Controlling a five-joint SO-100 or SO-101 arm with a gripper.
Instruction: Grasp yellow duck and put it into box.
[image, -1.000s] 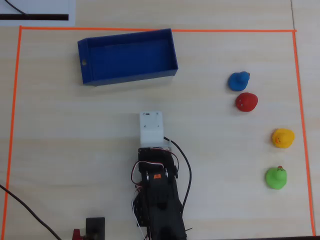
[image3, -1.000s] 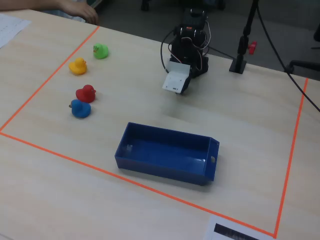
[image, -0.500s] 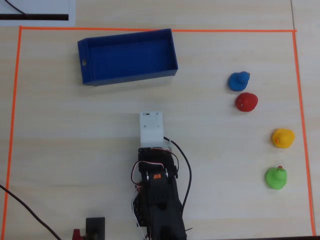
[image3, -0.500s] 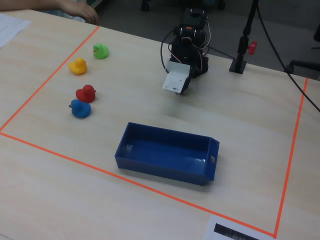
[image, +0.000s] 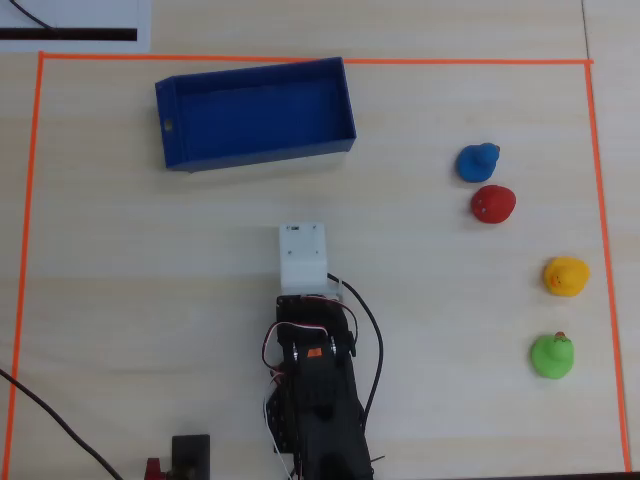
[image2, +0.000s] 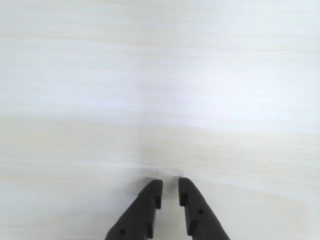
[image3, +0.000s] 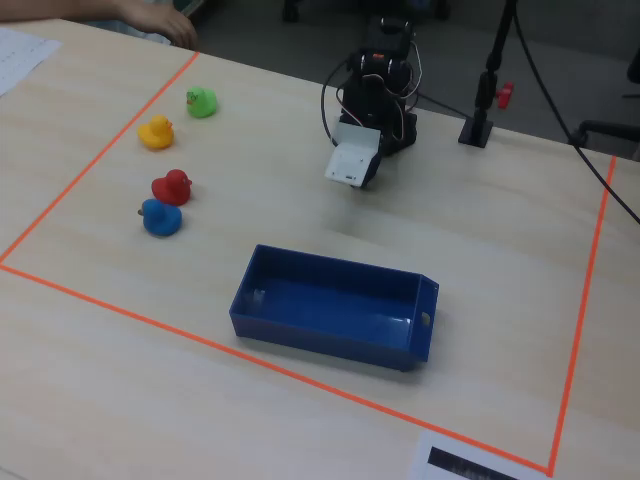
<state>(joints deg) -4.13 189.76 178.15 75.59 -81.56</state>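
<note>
Overhead view: arm folded near bottom centre, white wrist block facing 12 o'clock. Gripper (image2: 167, 186) shows only in wrist view: two dark fingertips w/ a thin slit of table (image2: 160, 75) between them, nearly together, nothing held. Only bare pale wood ahead of it.

Yellow duck (image: 565, 275) sits well apart from the arm, at roughly 3 o'clock from the white wrist block in overhead view, near the right-hand orange tape line (image: 604, 250). Standing free on the table, nothing touching it. Green duck (image: 552, 355) is near it at 6 o'clock. Red duck (image: 493, 204) lies toward 10–11 o'clock of the yellow one, w/ blue duck (image: 478, 162) just beside red, further at 11 o'clock.

Box (image: 170, 100) is at approx 11 o'clock from the wrist block, up by the top tape line, long side running left-right, small round hole in its left short end. Looks empty inside. Box and yellow duck well apart, on opposite sides of the arm.

Fixed view, seen from opposite side: yellow duck (image3: 155, 132) at far left, green duck (image3: 201, 101) just past it, box (image3: 420, 345) in foreground, arm at back centre.
</note>
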